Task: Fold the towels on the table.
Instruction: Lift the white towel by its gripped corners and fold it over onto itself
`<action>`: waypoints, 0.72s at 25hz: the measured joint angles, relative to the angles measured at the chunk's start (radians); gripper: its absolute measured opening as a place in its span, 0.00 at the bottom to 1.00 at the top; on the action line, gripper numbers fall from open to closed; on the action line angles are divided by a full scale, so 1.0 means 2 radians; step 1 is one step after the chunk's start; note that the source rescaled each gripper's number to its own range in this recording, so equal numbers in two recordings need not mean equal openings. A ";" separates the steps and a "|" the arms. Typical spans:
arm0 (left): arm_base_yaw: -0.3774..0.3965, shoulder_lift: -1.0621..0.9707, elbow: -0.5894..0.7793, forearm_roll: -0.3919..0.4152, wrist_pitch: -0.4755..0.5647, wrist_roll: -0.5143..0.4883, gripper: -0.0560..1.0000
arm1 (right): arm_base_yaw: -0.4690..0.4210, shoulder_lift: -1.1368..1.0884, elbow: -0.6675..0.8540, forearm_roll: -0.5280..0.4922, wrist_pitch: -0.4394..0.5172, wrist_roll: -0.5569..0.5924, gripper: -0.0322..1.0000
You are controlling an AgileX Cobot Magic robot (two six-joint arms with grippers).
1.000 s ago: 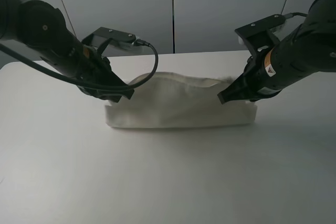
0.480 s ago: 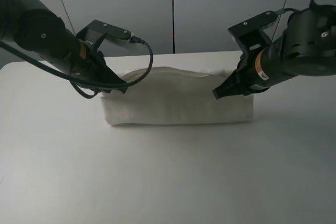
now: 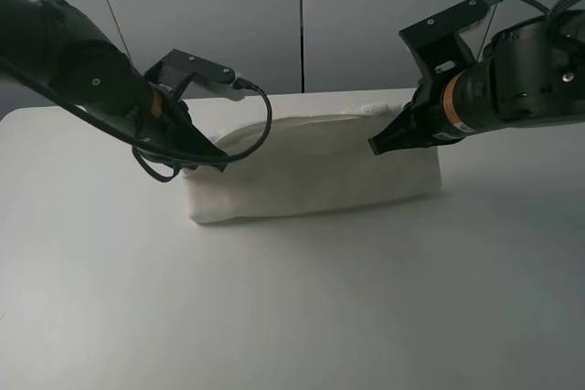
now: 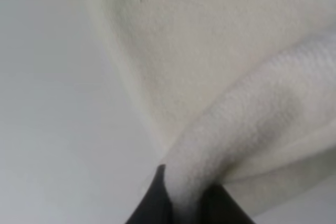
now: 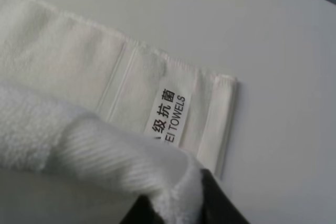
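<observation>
The left gripper point(image 3: 212, 160) is pinched narrow on a fold of the towel point(image 3: 311, 175) at its left end; in the left wrist view the terry bulges up between the two dark fingers point(image 4: 155, 203). The right gripper point(image 3: 377, 145) is clamped just as tight on the right end, with a ribbed band of cloth squeezed between its tips. Between the two, the towel's upper layer is lifted and sags a little, while the lower layer lies flat on the table point(image 3: 292, 317), towards its far side. Just beyond the right gripper, the label point(image 5: 168, 116) shows on the flat border band, facing up. A black cable point(image 3: 265, 121) loops off the left arm above the cloth. Grey wall panels point(image 3: 384, 15) stand behind.
</observation>
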 joint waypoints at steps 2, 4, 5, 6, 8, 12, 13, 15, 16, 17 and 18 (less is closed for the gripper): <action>0.000 0.000 0.000 0.001 -0.005 -0.001 0.05 | 0.000 0.000 0.000 -0.002 0.000 0.002 0.03; 0.000 0.000 0.000 0.002 -0.008 -0.001 0.05 | 0.000 0.000 0.000 -0.010 0.000 0.008 0.03; 0.000 0.000 0.000 0.003 -0.009 -0.001 0.05 | 0.000 0.000 0.000 -0.013 0.000 0.012 0.03; 0.000 0.000 0.000 0.003 -0.010 -0.001 0.05 | 0.000 0.002 0.000 -0.017 0.000 0.016 0.03; 0.000 0.000 0.000 0.007 -0.011 -0.001 0.05 | 0.000 0.008 0.000 -0.027 0.000 0.024 0.03; 0.002 0.000 0.000 0.036 -0.014 -0.028 0.05 | 0.000 0.032 0.000 -0.059 0.002 0.048 0.03; 0.006 0.000 0.000 0.044 -0.018 -0.040 0.05 | 0.000 0.034 0.000 -0.070 0.002 0.059 0.03; 0.016 0.000 0.000 0.055 -0.027 -0.059 0.05 | 0.000 0.038 0.000 -0.102 0.001 0.089 0.03; 0.022 0.000 0.000 0.056 -0.032 -0.066 0.05 | 0.000 0.038 0.000 -0.120 0.000 0.110 0.03; 0.028 0.000 0.000 0.057 -0.038 -0.069 0.05 | 0.000 0.038 0.000 -0.136 -0.001 0.131 0.03; 0.033 0.000 0.000 0.058 -0.044 -0.071 0.05 | 0.000 0.039 0.000 -0.156 -0.001 0.150 0.03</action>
